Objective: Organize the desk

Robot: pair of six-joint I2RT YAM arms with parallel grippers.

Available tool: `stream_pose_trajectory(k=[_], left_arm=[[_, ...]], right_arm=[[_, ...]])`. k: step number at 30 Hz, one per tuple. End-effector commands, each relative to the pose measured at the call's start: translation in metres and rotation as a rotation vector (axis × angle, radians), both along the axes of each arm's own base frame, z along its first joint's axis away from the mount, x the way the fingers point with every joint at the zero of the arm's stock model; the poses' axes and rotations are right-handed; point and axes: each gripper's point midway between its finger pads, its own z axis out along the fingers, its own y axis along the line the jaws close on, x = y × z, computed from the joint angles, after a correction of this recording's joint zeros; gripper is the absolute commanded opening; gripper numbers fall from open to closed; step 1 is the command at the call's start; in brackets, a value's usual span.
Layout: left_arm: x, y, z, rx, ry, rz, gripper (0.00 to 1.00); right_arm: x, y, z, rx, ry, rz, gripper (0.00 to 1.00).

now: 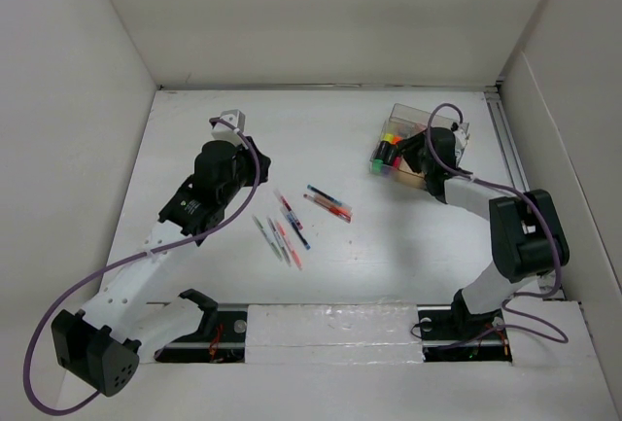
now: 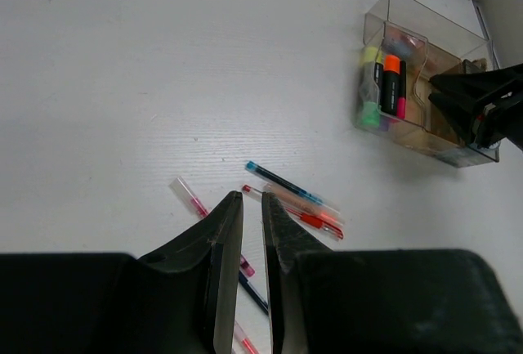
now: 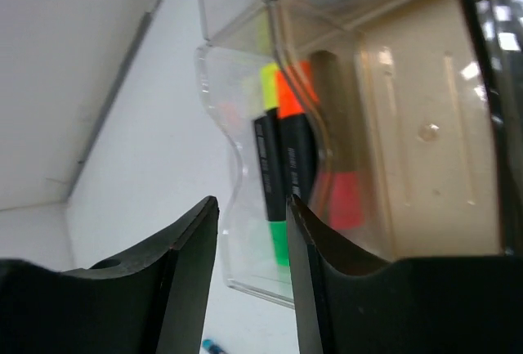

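Observation:
The white desk [image 1: 330, 134] holds several loose pens in two groups, one [image 1: 282, 228] near the middle and one [image 1: 328, 203] to its right. In the left wrist view a blue pen [image 2: 282, 182], a red pen [image 2: 317, 221] and a pink pen [image 2: 191, 197] lie just past my fingers. My left gripper [image 1: 253, 165] [image 2: 252, 200] hovers over the pens, empty, its jaws a narrow slit apart. My right gripper [image 1: 400, 156] [image 3: 252, 204] is open and empty at the clear organizer box [image 1: 408, 112] [image 2: 433, 31] [image 3: 233, 166], by the highlighters [image 1: 389, 147] [image 2: 391, 84] [image 3: 282, 145] in it.
White panel walls [image 1: 97, 71] bound the desk on three sides. A metal rail [image 1: 507, 144] runs along the right edge. A raised white strip [image 1: 330, 329] lies at the near edge between the arm bases. Purple cables [image 1: 58, 309] loop off both arms.

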Motion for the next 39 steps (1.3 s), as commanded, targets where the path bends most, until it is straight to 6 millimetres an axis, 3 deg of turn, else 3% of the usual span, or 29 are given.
stream_pose_trajectory(k=[1,6,7,9,15,20,25,35,39], left_arm=[[0.003,-0.004,0.038,-0.05,-0.098,-0.018,0.13],[0.0,-0.008,0.04,-0.063,-0.099,-0.042,0.13],[0.0,-0.008,0.041,-0.066,-0.102,-0.045,0.13],[-0.001,-0.009,0.043,-0.071,-0.105,-0.049,0.13],[-0.007,-0.006,0.052,-0.086,-0.134,-0.049,0.13],[-0.011,-0.004,0.058,-0.098,-0.149,-0.051,0.13],[-0.013,-0.004,0.061,-0.105,-0.157,-0.052,0.13],[-0.012,-0.006,0.059,-0.106,-0.151,-0.06,0.13],[-0.013,-0.006,0.058,-0.106,-0.152,-0.06,0.13]], right_arm=[[-0.014,-0.015,-0.007,-0.118,0.068,-0.052,0.45],[-0.024,-0.013,-0.006,-0.237,0.108,-0.079,0.43],[-0.03,-0.01,-0.02,-0.26,0.17,-0.061,0.43],[-0.026,-0.009,-0.02,-0.282,0.19,-0.049,0.4],[-0.04,0.02,-0.045,-0.314,0.291,0.075,0.24],[-0.054,0.035,-0.049,-0.325,0.305,0.115,0.2],[-0.075,0.065,-0.056,-0.328,0.317,0.189,0.19],[-0.102,0.109,-0.037,-0.269,0.265,0.226,0.21],[-0.101,0.106,-0.012,-0.309,0.182,0.172,0.33]])
